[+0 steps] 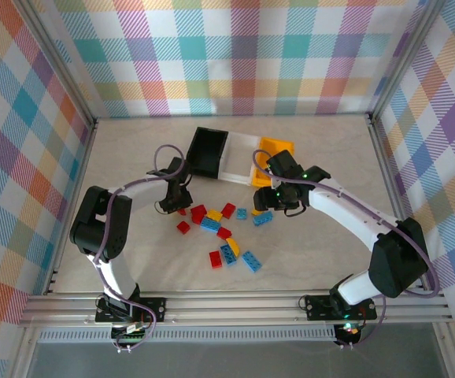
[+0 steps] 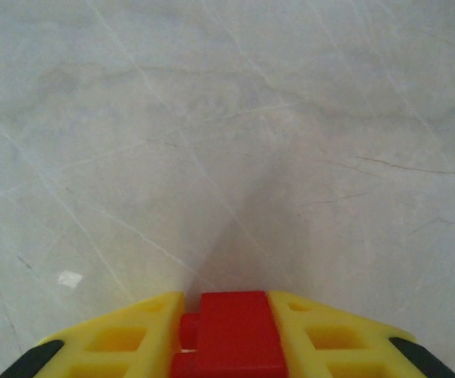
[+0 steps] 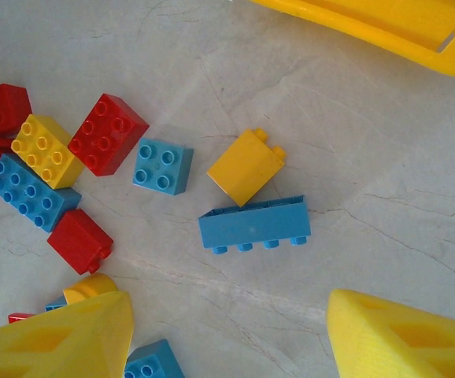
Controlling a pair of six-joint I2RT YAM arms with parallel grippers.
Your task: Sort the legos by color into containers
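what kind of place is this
Probably a robot lab test cell, not a home: an aluminium frame encloses a marble-look tabletop, plaid backdrop walls surround it, and a left arm and right arm are bolted at the near edge over scattered lego bricks.

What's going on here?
Sorting legos by color into bins. The left gripper is shut on a red brick low over the table. The right gripper hangs open over a blue brick and a yellow brick. The other legos lie scattered in front of the bins.
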